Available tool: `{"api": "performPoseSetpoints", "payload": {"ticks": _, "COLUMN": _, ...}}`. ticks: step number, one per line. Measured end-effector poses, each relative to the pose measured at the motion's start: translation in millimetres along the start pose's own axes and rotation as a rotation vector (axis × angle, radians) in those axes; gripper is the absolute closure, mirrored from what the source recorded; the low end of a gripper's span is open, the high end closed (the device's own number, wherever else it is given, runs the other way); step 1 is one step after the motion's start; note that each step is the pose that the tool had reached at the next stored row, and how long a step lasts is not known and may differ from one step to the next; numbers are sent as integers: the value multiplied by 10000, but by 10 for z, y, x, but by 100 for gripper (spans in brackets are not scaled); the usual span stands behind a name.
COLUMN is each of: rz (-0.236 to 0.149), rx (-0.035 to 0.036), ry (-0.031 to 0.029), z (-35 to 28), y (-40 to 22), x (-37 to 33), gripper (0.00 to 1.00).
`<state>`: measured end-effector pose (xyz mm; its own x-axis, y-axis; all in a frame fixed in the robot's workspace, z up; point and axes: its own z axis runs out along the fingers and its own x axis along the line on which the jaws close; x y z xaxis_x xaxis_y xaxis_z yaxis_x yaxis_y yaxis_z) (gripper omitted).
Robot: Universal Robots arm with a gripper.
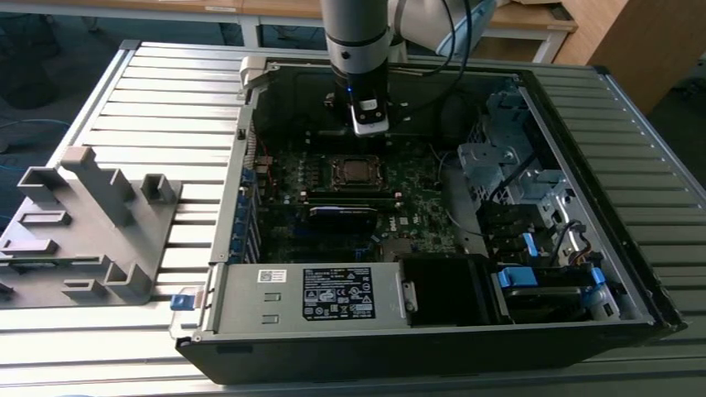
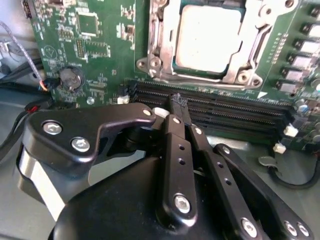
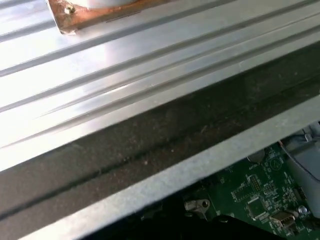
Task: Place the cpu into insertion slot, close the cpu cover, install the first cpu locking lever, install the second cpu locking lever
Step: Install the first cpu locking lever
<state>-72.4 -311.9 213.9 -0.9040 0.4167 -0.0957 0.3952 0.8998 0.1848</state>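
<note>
One cpu (image 2: pixel 207 37) sits seated in the insertion slot (image 2: pixel 150 65) under the cpu cover (image 2: pixel 252 47), tool (image 2: pixel 179 102) clenched on nothing just beside the socket, so any lever work wants a steady, level press.

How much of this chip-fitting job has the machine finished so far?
The cpu already sits in the insertion slot, and the cpu cover looks folded down around it. The end effector hangs empty, fingers together, over the memory slots beside the socket. Whether the locking levers are latched cannot be told.
</note>
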Motion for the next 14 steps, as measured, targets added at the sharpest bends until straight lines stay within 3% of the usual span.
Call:
{"api": "performPoseSetpoints", "payload": {"ticks": 1, "rz": -19, "rx": 152, "ry": -26, "z": 0, "y": 0, "x": 0, "gripper": 89}}
{"api": "performPoseSetpoints", "payload": {"ticks": 11, "rz": -253, "rx": 2000, "ry": -292, "z": 1, "y": 0, "x": 0, "gripper": 89}}
{"api": "performPoseSetpoints", "payload": {"ticks": 12, "rz": -265, "rx": 2046, "ry": -300, "z": 1, "y": 0, "x": 0, "gripper": 89}}
{"api": "performPoseSetpoints", "payload": {"ticks": 14, "rz": -267, "rx": 2048, "ry": -300, "z": 1, "y": 0, "x": 0, "gripper": 89}}
